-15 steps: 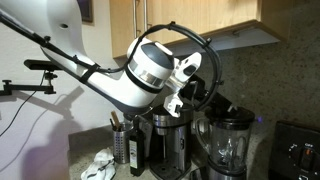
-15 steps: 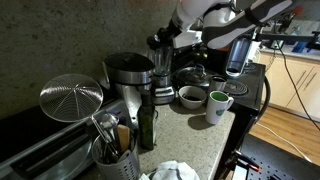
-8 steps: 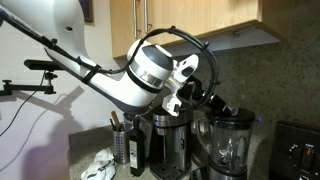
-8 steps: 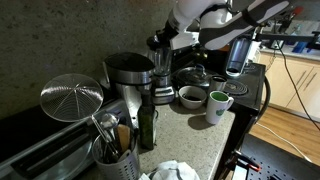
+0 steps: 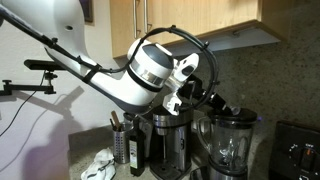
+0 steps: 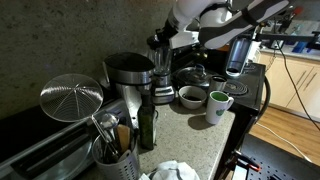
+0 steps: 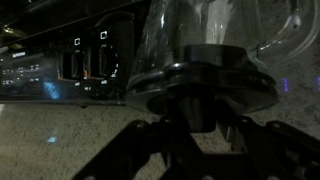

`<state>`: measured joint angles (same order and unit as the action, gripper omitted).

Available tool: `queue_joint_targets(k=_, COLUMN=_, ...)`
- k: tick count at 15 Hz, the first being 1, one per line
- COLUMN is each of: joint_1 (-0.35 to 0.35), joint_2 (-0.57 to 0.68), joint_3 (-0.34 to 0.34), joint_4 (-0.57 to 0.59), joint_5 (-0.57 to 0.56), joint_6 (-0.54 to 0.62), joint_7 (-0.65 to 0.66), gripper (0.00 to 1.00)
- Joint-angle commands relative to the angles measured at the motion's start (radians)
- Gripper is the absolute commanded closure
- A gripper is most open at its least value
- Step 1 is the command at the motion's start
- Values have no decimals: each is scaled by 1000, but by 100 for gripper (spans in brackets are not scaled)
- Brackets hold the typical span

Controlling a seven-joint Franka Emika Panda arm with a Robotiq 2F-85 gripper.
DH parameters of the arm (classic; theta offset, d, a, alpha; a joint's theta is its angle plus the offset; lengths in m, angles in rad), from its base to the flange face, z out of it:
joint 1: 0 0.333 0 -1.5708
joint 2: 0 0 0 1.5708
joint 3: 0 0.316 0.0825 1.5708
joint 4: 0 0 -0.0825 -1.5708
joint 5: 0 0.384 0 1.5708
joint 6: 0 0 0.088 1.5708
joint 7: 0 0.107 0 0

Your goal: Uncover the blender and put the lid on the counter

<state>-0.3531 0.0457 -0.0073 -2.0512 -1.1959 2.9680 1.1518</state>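
The blender (image 5: 228, 148) is a clear tapering jar on a dark base, standing next to the coffee maker (image 5: 170, 140) on the counter (image 6: 215, 135). Its dark round lid (image 5: 228, 116) sits on the jar's rim. My gripper (image 5: 217, 104) reaches down onto the lid from the upper left. In the wrist view the jar (image 7: 200, 30) and lid (image 7: 200, 85) take up the upper right of the frame. There my gripper (image 7: 195, 125) is shut on the lid's centre knob (image 7: 195, 108), a finger on each side. In an exterior view the blender (image 6: 160, 68) is partly hidden behind my gripper (image 6: 165, 40).
Wooden cabinets (image 5: 200, 20) hang close above the arm. A dark bottle (image 6: 146, 120), a utensil holder (image 6: 112, 150), a wire strainer (image 6: 72, 97), a bowl (image 6: 190, 96) and a mug (image 6: 219, 104) crowd the counter. A black appliance (image 5: 297, 150) stands beside the blender.
The fingers have closed in on the lid's knob. The arm has barely shifted, and the lid still rests on the jar.
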Motion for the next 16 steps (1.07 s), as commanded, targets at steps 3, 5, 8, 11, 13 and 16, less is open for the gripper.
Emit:
queue_joint_targets(k=3, joint_1=7, joint_2=-11, joint_3=-3, joint_4=53, joint_5=-106, joint_6=-32, joint_7=107, gripper=81)
queue_joint_targets(k=5, joint_1=10, joint_2=-15, joint_3=-1, joint_4=65, joint_5=-158, joint_6=-34, joint_7=144, gripper=81)
queue_joint_targets(k=8, joint_1=13, joint_2=-20, joint_3=2, joint_4=81, joint_5=-228, joint_6=-38, joint_7=196, gripper=81)
queue_joint_targets(k=11, joint_1=17, joint_2=-37, joint_3=4, joint_4=75, joint_5=-306, joint_6=-37, joint_7=252, gripper=81)
queue_joint_targets(k=13, joint_1=21, joint_2=-61, joint_3=7, joint_4=57, joint_5=-353, joint_6=-41, joint_7=288, gripper=81)
queue_joint_targets(k=16, joint_1=26, joint_2=-103, joint_3=9, joint_4=17, joint_5=-395, joint_6=-52, joint_7=316, gripper=81)
